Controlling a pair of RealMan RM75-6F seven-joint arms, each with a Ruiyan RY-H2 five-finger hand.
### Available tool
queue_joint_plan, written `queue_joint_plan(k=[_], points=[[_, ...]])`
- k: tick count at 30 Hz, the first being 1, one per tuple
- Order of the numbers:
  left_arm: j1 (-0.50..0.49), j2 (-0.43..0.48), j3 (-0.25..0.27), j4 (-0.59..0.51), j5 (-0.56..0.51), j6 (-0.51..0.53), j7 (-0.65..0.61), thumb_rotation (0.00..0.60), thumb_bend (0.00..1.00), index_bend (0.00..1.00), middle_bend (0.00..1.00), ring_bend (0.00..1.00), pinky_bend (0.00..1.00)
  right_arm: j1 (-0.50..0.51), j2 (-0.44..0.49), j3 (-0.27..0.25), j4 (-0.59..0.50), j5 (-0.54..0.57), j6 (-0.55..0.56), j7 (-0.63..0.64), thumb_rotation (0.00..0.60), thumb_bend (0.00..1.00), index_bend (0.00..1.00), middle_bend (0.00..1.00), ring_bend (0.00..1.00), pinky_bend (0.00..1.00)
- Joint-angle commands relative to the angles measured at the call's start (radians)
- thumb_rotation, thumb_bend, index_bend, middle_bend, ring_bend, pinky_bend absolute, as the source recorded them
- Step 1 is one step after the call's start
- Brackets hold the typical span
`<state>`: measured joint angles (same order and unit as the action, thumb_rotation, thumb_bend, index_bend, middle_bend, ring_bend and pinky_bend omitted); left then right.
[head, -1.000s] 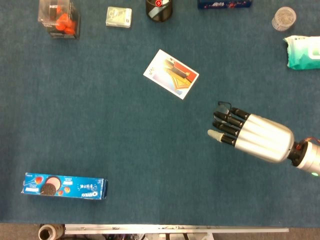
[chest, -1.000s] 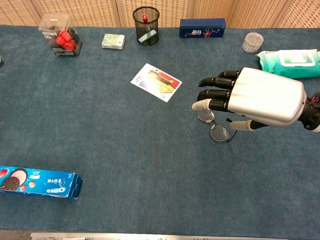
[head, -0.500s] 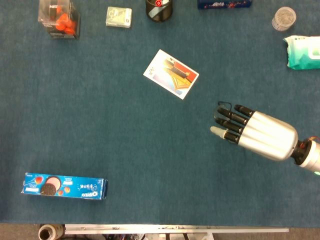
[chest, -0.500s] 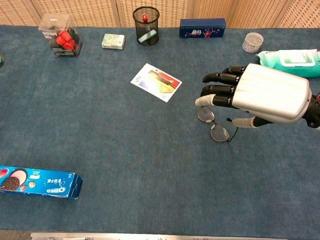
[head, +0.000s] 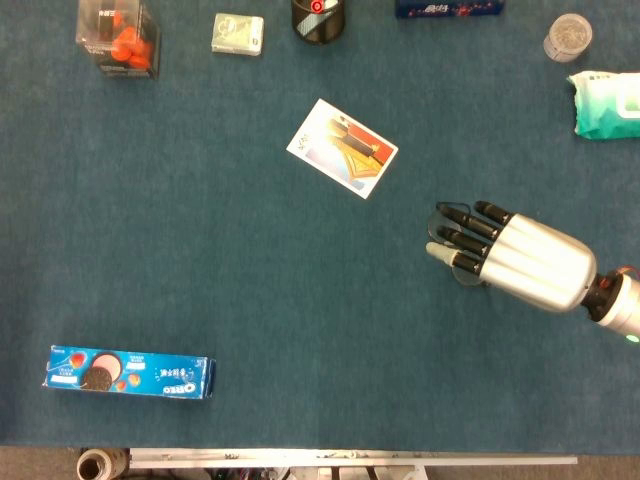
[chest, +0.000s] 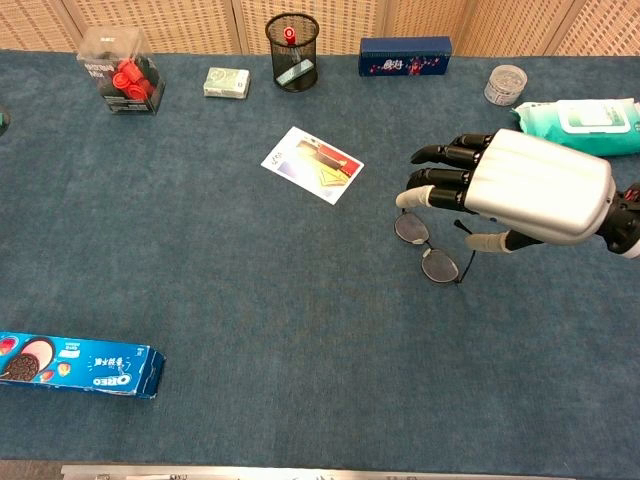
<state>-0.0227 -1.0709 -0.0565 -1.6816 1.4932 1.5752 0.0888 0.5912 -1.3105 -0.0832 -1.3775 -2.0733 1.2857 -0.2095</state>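
Glasses (chest: 431, 247) lie flat on the cloth, right beneath the right hand (chest: 520, 190), whose fingers are spread and hold nothing. Looks like the reach stage; next calls for lowering and pinching the thin frame cleanly.

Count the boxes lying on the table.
3: a cookie box near left, a dark blue box at the far edge, a small pale box far left. None seem hidden.
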Motion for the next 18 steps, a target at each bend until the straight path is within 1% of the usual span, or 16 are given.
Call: queue_joint_plan(k=[1,18], points=[[0.0,0.0,0.001,0.0,0.0,-0.001,0.002,0.6,0.59,0.49,0.39,0.36,0.45,0.0,-0.004,-0.001,0.012,0.008,0.0,0.001,0.6,0.13,0.27,0.3,0.17,0.35],[0.0,0.001,0.0,0.0,0.001,-0.002,-0.003,0.6,0.59,0.49,0.39,0.36,0.45,0.019,-0.077,0.001,0.124,0.067,-0.011,0.057,0.6,0.14,0.27,0.3,0.17,0.35]])
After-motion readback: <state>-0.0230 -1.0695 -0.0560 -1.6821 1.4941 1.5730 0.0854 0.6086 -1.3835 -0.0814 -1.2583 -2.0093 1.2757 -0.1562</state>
